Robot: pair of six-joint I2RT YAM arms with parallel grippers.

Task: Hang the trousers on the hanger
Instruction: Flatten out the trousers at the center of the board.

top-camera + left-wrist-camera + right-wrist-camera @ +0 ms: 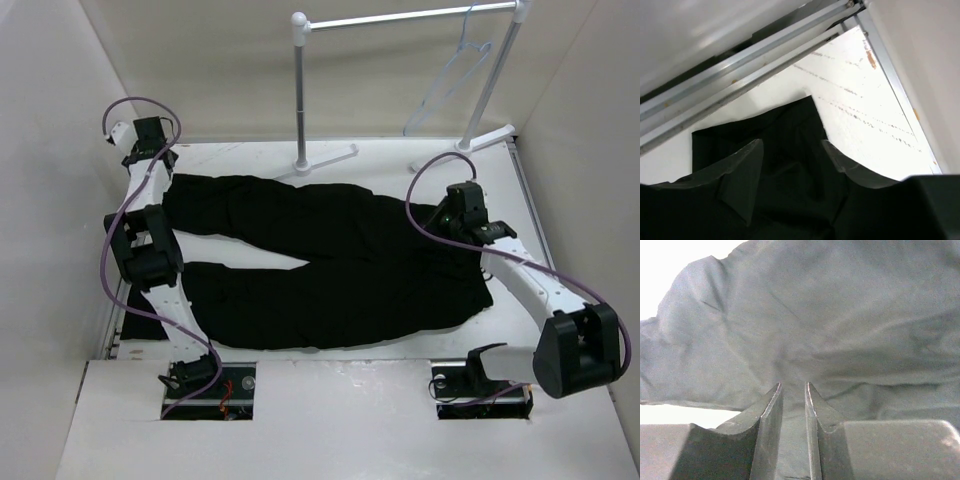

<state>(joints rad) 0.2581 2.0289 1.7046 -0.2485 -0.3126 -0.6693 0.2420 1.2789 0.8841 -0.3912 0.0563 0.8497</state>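
The black trousers [330, 260] lie flat on the table, legs to the left and waist to the right. My left gripper [158, 165] is open over the far leg's cuff; in the left wrist view its fingers [747, 165] stand wide apart above the black cloth [785, 130], gripper midpoint [790, 150]. My right gripper [452, 215] is at the waist's far right part. In the right wrist view it [793, 385] is nearly closed, holding nothing, above the cloth [830, 315], with a gap between the tips. The pale hanger [455, 75] hangs from the rail at the back right.
A white-and-metal rail stand [300, 90] stands at the back, its feet [330, 158] on the table just behind the trousers. Walls close in on the left, back and right. A metal frame edge [740, 65] runs by the cuff.
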